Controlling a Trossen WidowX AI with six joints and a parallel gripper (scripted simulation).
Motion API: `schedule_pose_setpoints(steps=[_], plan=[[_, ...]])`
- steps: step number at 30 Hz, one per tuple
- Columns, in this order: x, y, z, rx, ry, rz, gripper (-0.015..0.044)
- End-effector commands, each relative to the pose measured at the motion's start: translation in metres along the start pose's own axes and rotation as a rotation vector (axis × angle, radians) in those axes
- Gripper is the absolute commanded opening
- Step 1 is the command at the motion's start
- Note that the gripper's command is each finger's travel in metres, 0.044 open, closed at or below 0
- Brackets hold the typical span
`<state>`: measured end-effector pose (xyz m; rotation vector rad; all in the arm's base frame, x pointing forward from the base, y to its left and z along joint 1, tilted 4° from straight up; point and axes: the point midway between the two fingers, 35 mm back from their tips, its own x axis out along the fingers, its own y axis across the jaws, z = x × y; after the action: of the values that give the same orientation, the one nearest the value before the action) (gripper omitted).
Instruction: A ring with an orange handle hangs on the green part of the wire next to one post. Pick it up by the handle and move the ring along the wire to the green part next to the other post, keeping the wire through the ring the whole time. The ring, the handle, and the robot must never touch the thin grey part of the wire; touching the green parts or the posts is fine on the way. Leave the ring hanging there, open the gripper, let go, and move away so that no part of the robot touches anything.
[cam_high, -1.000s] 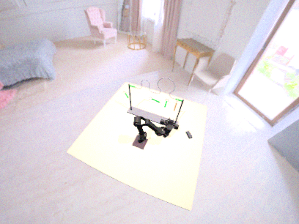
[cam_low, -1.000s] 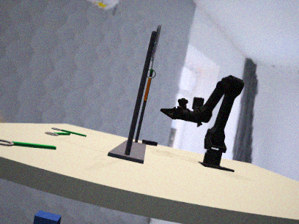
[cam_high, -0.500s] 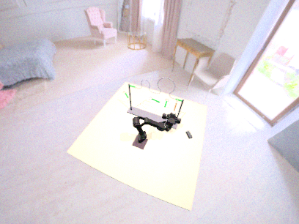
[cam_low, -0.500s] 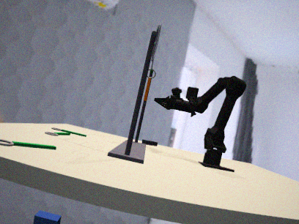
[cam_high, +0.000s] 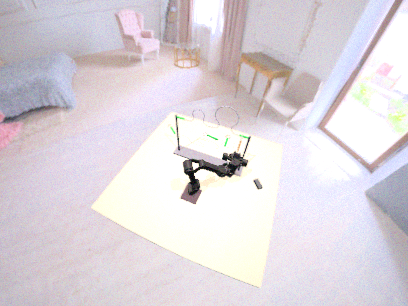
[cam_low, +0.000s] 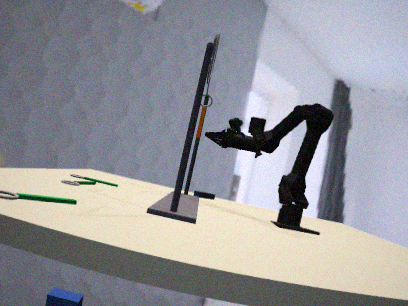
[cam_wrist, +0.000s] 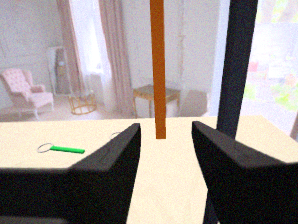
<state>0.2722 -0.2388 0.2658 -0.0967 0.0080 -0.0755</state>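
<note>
The orange handle (cam_high: 239, 145) (cam_low: 201, 122) (cam_wrist: 158, 75) hangs down from its ring (cam_low: 206, 100) on the green part (cam_high: 244, 136) beside the right post (cam_high: 247, 146) (cam_wrist: 237, 70). The other green part (cam_high: 180, 118) is beside the left post (cam_high: 177, 134) (cam_low: 191, 127). The thin grey wire (cam_high: 227, 106) loops between them. My gripper (cam_low: 206, 134) (cam_wrist: 166, 128) is open and empty. Its tips are level with the handle's lower end, a small gap short of it on the arm's side. In the wrist view the handle's lower end shows between the fingertips, with the post to the right.
The posts stand on a grey base (cam_high: 192, 154) (cam_low: 185, 213). Several rings with green handles lie on the table behind it, one a green handle (cam_low: 47, 198) (cam_wrist: 67, 149) at the left. A small black block (cam_high: 257, 184) (cam_low: 204, 195) lies right of the base.
</note>
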Motion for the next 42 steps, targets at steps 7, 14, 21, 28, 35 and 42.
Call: schedule_pose_setpoints(steps=[7, 14, 21, 28, 35, 42], plan=[[0.016, -0.001, 0.001, 0.005, -0.002, -0.002, 0.0160], [0.027, -0.001, 0.001, 0.005, -0.003, -0.002, 0.0160], [0.038, 0.001, 0.001, 0.005, -0.004, -0.003, 0.0160], [0.049, 0.002, 0.001, 0.005, -0.006, -0.003, 0.0160], [0.053, 0.003, 0.001, 0.005, -0.006, -0.003, 0.0160], [0.053, 0.003, 0.001, 0.005, -0.006, -0.003, 0.0160]])
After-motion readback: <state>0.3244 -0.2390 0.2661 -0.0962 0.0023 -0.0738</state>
